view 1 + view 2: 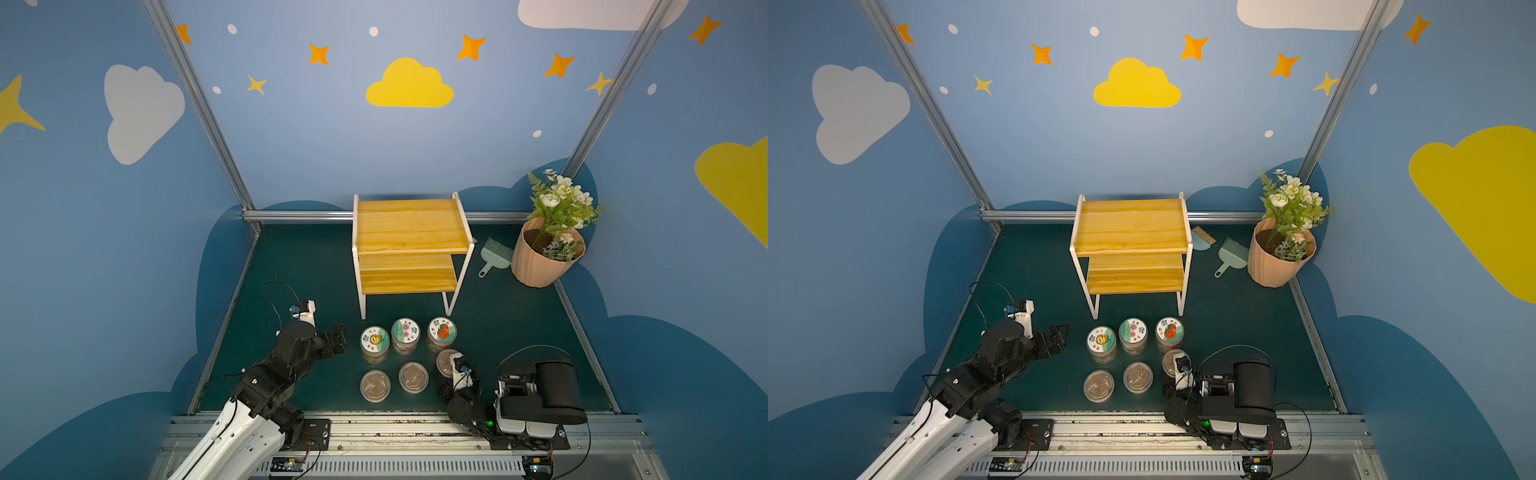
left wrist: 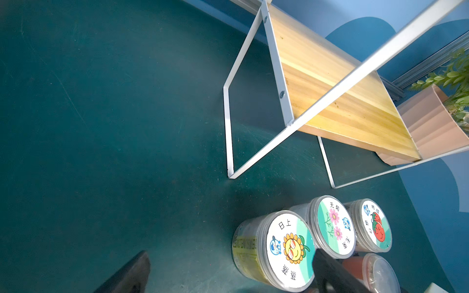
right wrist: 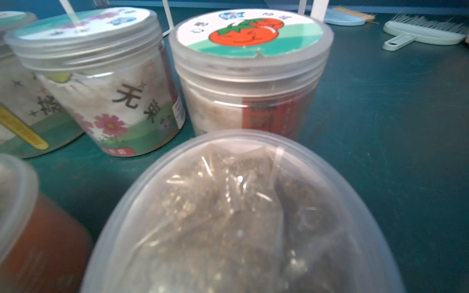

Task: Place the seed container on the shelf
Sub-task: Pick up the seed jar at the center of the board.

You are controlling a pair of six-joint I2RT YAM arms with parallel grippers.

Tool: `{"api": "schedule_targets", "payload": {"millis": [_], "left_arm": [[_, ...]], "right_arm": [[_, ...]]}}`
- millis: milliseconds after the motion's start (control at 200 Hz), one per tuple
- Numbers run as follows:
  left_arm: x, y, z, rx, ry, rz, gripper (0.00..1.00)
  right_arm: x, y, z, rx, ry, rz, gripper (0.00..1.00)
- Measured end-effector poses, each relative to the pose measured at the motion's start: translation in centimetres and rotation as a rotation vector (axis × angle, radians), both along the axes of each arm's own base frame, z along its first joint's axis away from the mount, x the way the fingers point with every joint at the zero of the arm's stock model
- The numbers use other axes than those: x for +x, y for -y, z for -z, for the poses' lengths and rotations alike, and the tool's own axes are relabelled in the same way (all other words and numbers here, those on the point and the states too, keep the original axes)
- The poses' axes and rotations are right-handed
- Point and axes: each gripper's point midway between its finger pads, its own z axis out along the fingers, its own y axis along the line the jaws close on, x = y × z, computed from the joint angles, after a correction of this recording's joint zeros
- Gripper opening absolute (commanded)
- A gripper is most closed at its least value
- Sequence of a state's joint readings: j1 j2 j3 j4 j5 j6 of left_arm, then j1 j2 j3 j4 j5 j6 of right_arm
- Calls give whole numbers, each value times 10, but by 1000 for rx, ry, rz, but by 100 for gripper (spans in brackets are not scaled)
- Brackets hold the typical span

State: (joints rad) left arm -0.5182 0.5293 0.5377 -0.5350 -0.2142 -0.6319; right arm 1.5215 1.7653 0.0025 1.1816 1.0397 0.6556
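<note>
Here, three labelled jars [image 1: 405, 336] fronting shelf [image 1: 411, 226], left fingers [image 2: 335, 274] apart, right fingers hidden, state unclear

This is a robot test booth in a lab, dressed up like a child's garden corner. The blue walls [image 1: 332, 137] carry painted clouds [image 1: 409, 85] and stars [image 1: 319, 54], but bare aluminium posts [image 1: 199, 104] join them. A metal rail [image 1: 374, 428] runs along the 6 o'clock edge of the dark green mat [image 1: 299, 257]. The left arm [image 1: 266, 386] is mounted on the rail at 7 o'clock and the right arm [image 1: 540, 390] at 5 o'clock.

The props are garden things: a small wooden shelf [image 1: 411, 224] at 12 o'clock, a flower pot [image 1: 540, 262] at 2 o'clock with a hand brush [image 1: 494, 253] just beside it, and jars [image 1: 405, 336] with cartoon plant labels towards 6 o'clock.
</note>
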Motion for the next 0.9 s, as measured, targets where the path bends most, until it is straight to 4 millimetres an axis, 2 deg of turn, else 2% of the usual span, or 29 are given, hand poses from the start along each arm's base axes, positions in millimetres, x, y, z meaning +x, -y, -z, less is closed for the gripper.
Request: {"api": "schedule_targets", "payload": {"millis": [120, 185, 310, 365, 546, 751, 901], "left_arm": [[1, 1, -8, 0, 11, 5, 100], [1, 2, -11, 0, 17, 10, 100], [1, 4, -14, 2, 25, 17, 100], [1, 4, -14, 6, 25, 21, 100], [1, 5, -14, 16, 28, 29, 100], [0, 6, -20, 17, 36, 39, 100], [2, 10, -34, 14, 61, 54, 100]], "right_arm": [[-7, -6, -2, -7, -34, -26, 67], [-11, -14, -6, -3, -80, -13, 62], [-18, -27, -25, 35, -159, 16, 59], [-21, -23, -26, 24, -181, 13, 60], [-25, 5, -6, -138, -210, 26, 61], [-30, 10, -9, -194, -212, 46, 61], [-33, 14, -24, -195, -188, 42, 61]]}}
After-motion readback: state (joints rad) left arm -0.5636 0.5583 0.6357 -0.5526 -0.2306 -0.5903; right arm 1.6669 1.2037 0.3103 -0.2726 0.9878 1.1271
